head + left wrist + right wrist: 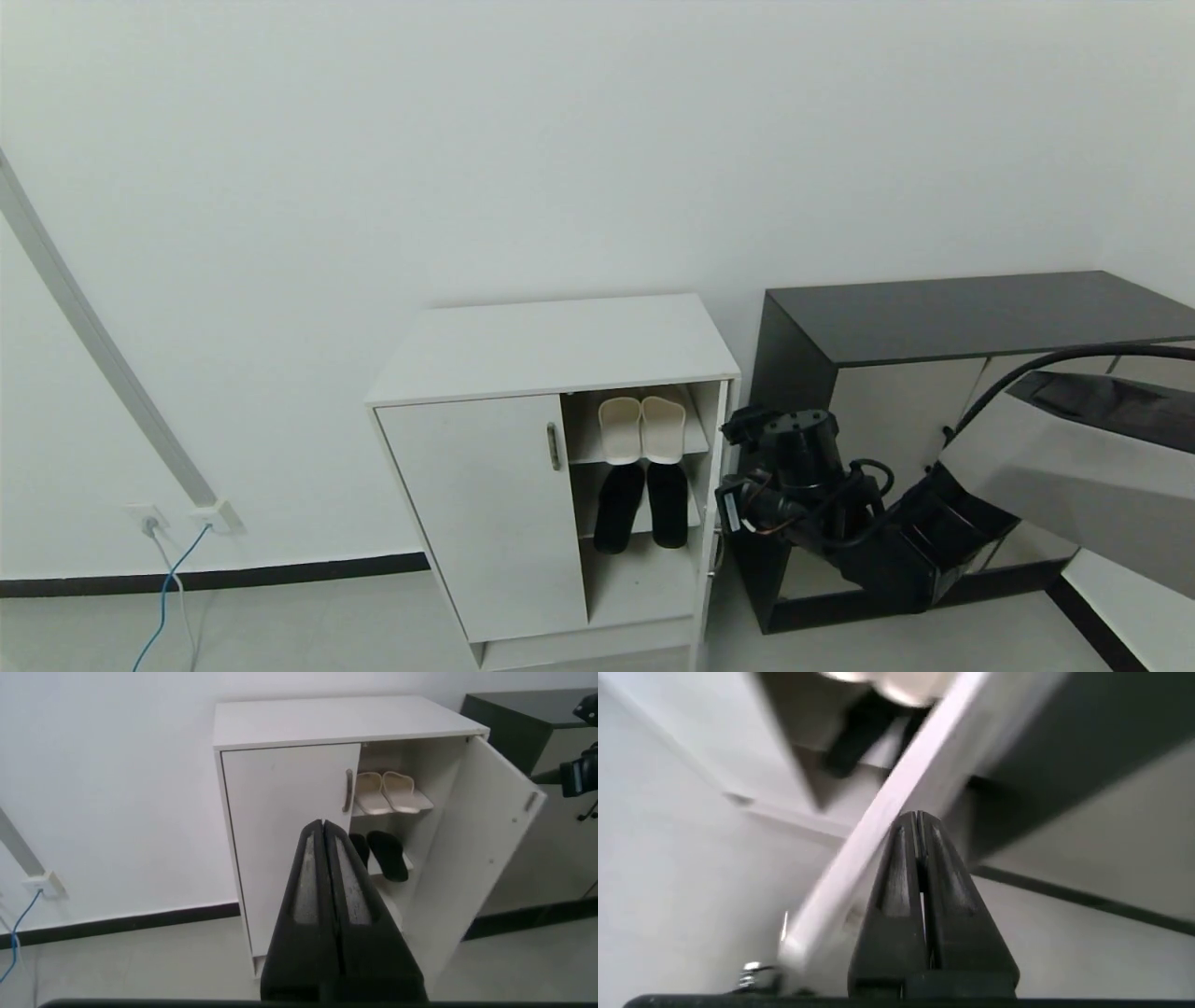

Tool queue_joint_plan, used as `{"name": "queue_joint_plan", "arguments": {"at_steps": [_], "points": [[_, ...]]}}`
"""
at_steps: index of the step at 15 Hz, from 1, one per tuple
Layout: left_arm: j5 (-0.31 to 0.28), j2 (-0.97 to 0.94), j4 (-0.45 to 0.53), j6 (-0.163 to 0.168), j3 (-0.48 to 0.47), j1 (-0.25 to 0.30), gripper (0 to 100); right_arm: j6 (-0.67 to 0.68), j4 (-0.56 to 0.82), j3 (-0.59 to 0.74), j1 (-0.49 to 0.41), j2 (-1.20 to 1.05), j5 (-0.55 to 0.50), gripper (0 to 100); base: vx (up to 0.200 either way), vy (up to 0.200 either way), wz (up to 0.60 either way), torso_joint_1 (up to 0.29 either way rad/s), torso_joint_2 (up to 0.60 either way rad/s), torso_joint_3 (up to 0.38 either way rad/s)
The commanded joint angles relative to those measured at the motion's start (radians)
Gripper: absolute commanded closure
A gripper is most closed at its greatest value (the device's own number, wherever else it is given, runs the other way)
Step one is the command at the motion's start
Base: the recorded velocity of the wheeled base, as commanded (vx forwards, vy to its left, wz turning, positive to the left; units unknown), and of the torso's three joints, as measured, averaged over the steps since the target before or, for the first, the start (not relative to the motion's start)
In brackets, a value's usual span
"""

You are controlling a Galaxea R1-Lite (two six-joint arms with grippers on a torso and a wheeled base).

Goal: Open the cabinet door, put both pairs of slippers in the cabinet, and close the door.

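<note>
The white cabinet [551, 350] stands against the wall with its left door [485, 513] closed and its right door [486, 840] swung open. Inside, a cream pair of slippers [641, 427] lies on the upper shelf and a black pair of slippers [644, 504] on the shelf below. My right gripper [920, 817] is shut and holds nothing; it sits close to the outer face of the open door [943, 737]. The right arm's wrist [794, 467] is just right of the door's edge [711, 560]. My left gripper [322, 831] is shut and empty, some way back from the cabinet front.
A black cabinet [971, 317] stands right of the white one, directly behind the right arm. A wall socket with a blue cable [173, 579] is low on the left wall. A grey duct [93, 345] slants down the wall. Grey floor lies in front.
</note>
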Motion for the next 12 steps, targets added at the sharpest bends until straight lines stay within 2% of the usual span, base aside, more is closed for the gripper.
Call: {"name": "queue_joint_plan", "arguments": {"at_steps": [1,6,9,12], "points": [[0.000,0.000,-0.001,-0.001,0.000,0.000,100,0.003,-0.001,0.018,0.027,-0.020,0.022,100,0.000,0.000,0.00,0.000,0.00,0.000],[0.000,0.000,0.000,-0.001,0.000,0.000,100,-0.001,-0.004,0.037,0.039,-0.039,0.024,100,0.000,0.000,0.00,0.000,0.00,0.000],[0.000,0.000,0.000,0.001,0.000,0.000,100,-0.004,-0.019,0.052,0.048,-0.043,0.027,100,0.000,0.000,0.60,0.001,0.00,0.002],[0.000,0.000,0.000,-0.001,0.000,0.000,100,-0.006,-0.066,0.089,0.048,-0.043,0.073,100,0.000,0.000,0.00,0.000,0.00,0.000]]}}
